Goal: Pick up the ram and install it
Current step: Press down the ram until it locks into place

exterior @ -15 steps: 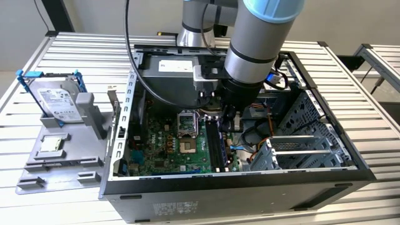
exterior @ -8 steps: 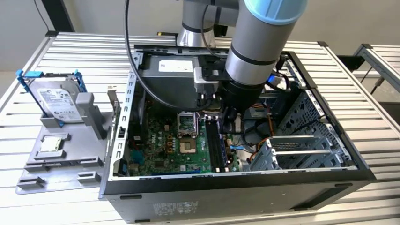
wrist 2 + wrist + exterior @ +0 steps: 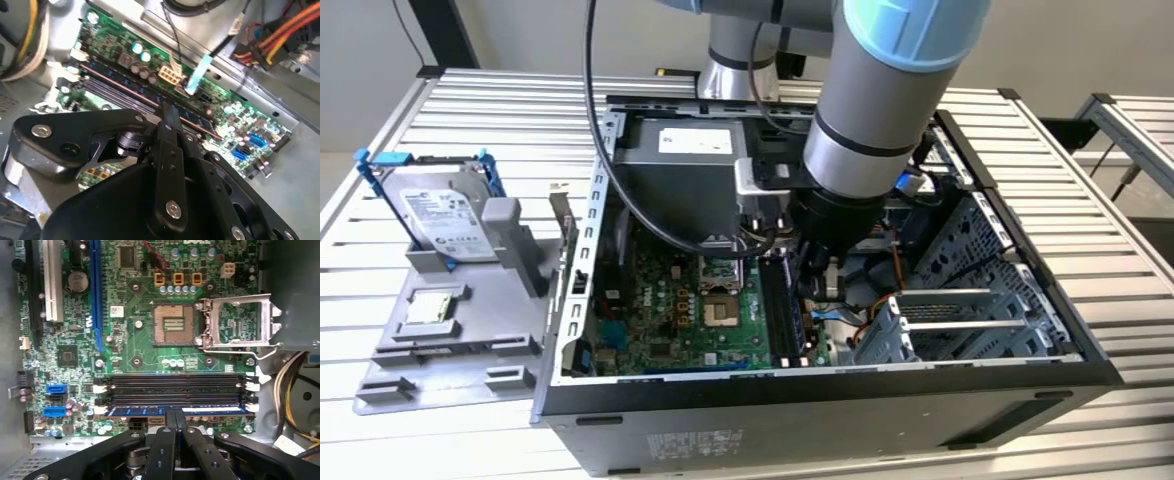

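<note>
The arm reaches down into the open computer case that lies on the table, and the gripper stands directly over the memory slots of the green motherboard. In the first wrist view the fingers are closed together on the top edge of the ram, the blue stick, which sits along the slot nearest to the gripper, parallel to the three empty dark slots beside it. From these pictures I cannot tell if the ram is already pressed fully down or only rests in the slot. The white latches at the slot ends seem not closed over it, so I judge the seating as not finished. The risk now is a tilted stick: if one end goes down first, the contacts may jam or the board may bend. The orange cables hang close to the arm and could catch on it.
</note>
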`<state>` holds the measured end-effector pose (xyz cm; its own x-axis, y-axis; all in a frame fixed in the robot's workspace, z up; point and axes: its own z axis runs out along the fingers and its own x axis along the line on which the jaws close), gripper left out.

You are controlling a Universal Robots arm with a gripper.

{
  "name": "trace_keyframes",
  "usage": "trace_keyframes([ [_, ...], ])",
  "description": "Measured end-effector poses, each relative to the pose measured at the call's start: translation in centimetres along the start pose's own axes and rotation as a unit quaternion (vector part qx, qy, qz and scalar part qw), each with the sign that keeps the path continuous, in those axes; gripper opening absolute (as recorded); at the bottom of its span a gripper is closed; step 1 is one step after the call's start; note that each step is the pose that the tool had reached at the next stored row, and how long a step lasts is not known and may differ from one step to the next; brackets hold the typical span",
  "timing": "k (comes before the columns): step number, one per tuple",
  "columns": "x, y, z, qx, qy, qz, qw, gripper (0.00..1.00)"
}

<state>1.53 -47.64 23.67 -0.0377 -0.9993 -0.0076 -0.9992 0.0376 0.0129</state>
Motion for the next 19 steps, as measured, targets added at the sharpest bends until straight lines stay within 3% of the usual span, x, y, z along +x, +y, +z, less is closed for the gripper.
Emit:
trace_keyframes([
  [3, 0.0, -0.07, 0.11, -0.0001, -0.0001, 0.0, 1.0, 0.0],
  [10, 0.02, -0.08, 1.33, -0.0005, 0.0007, 0.0, 1.0, 0.0],
  [14, 0.05, -0.09, 1.76, -0.0036, 0.0014, 0.0, 0.99999, 0.0],
  [17, 0.03, -0.09, 1.56, -0.0051, 0.0021, 0.0, 0.99998, 0.0],
  [19, 0.03, -0.07, 0.69, -0.0052, 0.0019, 0.0, 0.99998, 0.0],
])
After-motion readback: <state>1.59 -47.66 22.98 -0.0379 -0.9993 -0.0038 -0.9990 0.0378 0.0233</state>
